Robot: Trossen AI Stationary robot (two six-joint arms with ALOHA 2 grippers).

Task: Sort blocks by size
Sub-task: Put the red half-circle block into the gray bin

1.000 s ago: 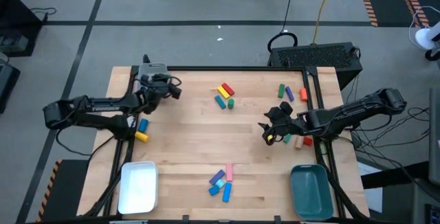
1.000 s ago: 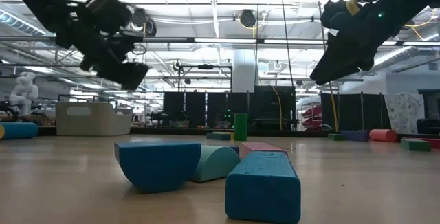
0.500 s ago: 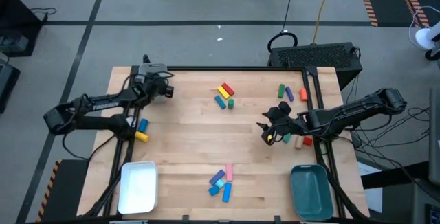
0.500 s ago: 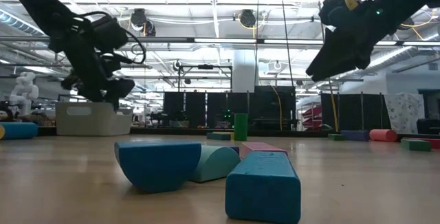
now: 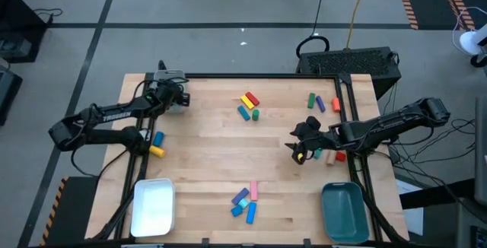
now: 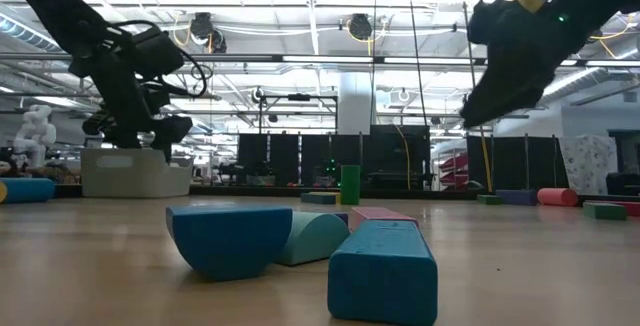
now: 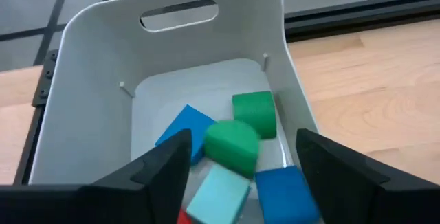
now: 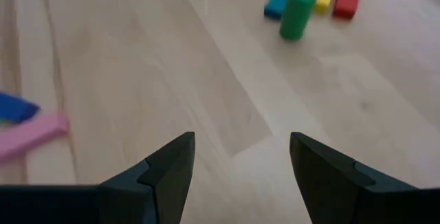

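Observation:
My left gripper [image 7: 244, 145] hangs open over the grey tray [image 7: 82, 80] at the table's far left corner [image 5: 169, 75]. Between its fingers I see blocks lying in the tray: a green cylinder [image 7: 254, 113], a green half-round piece [image 7: 232, 145], blue ones [image 7: 184, 128] and a pale teal one [image 7: 218, 191]. My right gripper [image 5: 299, 153] stands open above bare wood right of the table's middle, with nothing between its fingers [image 8: 240, 148]. Other blocks lie in groups on the table: far middle [image 5: 249, 105], far right [image 5: 319, 102], near middle [image 5: 245, 201].
A white tray [image 5: 154, 206] stands at the near left and a teal tray [image 5: 344, 211] at the near right. A blue and a yellow block [image 5: 157, 144] lie at the left edge. A tan and a red block [image 5: 335, 155] lie just right of my right gripper.
My left gripper has swung toward the table's far left corner and sunk a little, rolling as it went; it now hangs over the grey tray. My right gripper has stayed in place and turned slightly.

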